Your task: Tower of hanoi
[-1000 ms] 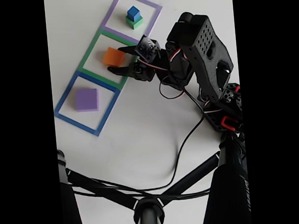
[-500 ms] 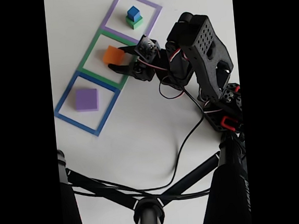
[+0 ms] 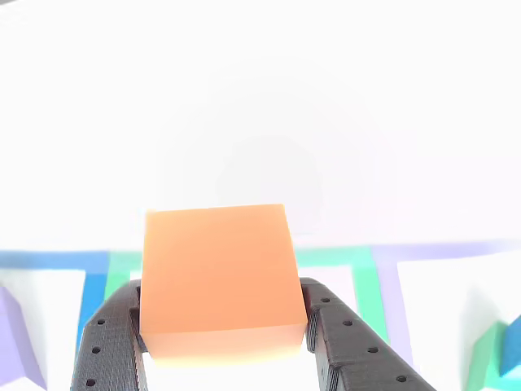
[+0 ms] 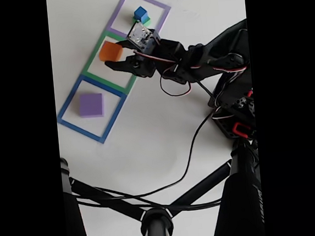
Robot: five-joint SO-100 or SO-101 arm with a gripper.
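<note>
The black two-finger gripper (image 3: 224,330) is clamping the flat orange square block (image 3: 218,277), one perforated finger (image 3: 110,342) pressing on each side of it in the other view. In the fixed view the orange block (image 4: 109,51) is sitting over the green tape-outlined square (image 4: 94,66). The flat purple square block (image 4: 90,104) is lying inside the blue tape-outlined square (image 4: 68,102), well apart. The small blue cube (image 4: 140,12) is resting on a green block (image 4: 147,20) inside the purple tape-outlined square (image 4: 163,10), just beside the gripper's (image 4: 115,60) wrist. A black cable (image 4: 190,148) is trailing across the white table (image 4: 148,135).
</note>
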